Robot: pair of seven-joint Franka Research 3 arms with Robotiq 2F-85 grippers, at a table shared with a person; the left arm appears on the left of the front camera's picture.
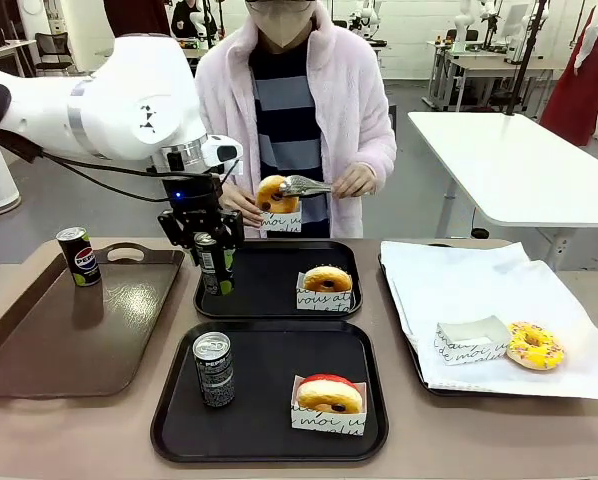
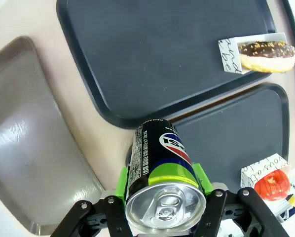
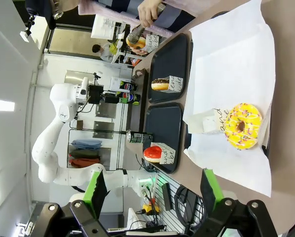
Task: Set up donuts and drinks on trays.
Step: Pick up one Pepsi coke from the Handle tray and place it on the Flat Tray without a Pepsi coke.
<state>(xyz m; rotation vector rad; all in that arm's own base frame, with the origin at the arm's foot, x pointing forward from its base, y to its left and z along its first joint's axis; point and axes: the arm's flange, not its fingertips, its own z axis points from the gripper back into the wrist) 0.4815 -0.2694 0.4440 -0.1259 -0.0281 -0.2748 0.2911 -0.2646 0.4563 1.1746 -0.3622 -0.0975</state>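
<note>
My left gripper [image 1: 212, 252] is shut on a black Pepsi can with a lime-green mark [image 1: 216, 268], held upright over the left edge of the far black tray [image 1: 279, 300]. In the left wrist view its green pads [image 2: 122, 181] clamp the can [image 2: 162, 168] from both sides. A glazed donut in a sleeve [image 1: 327, 282] sits on that tray. The near black tray [image 1: 269, 440] carries a can [image 1: 213, 368] and a red-iced donut [image 1: 328, 397]. The person holds another donut [image 1: 275, 193] in tongs above a sleeve. My right gripper [image 3: 154, 192] is open and holds nothing.
A glossy brown tray [image 1: 39, 340] at the left holds one more can [image 1: 78, 255]. At the right, a tray lined with white paper [image 1: 459, 280] carries a yellow sprinkled donut [image 1: 534, 345] and an empty sleeve [image 1: 471, 340].
</note>
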